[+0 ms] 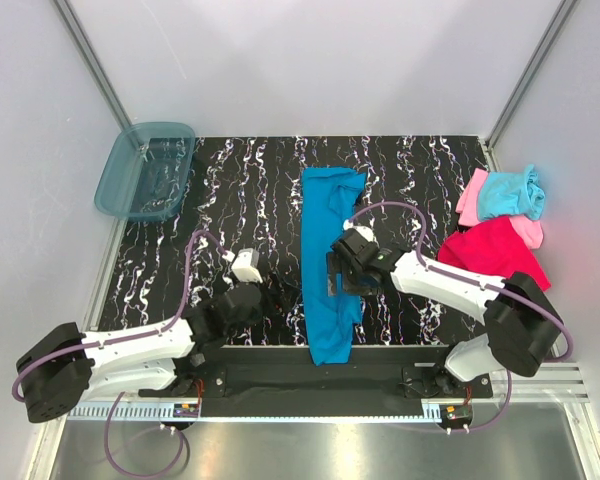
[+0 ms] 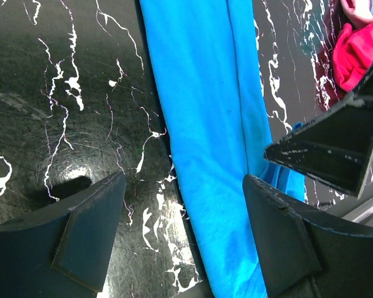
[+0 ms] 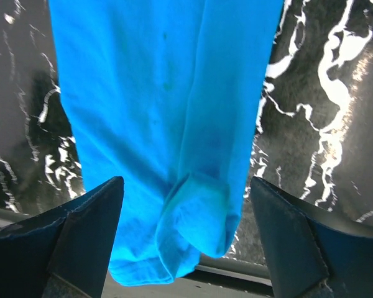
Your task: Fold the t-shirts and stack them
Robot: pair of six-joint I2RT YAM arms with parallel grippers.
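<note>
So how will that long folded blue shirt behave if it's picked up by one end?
Probably floppy: the blue t-shirt lies flat in soft wrinkles, near end curled over. Lifted at one point, the long strip would likely drape and unfold. It looks light; pushing would probably bunch it on the table rather than slide it.

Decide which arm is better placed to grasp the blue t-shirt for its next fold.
Probably right: the right tool hangs open over the blue t-shirt; the left tool, also open, sits off to its side.
</note>
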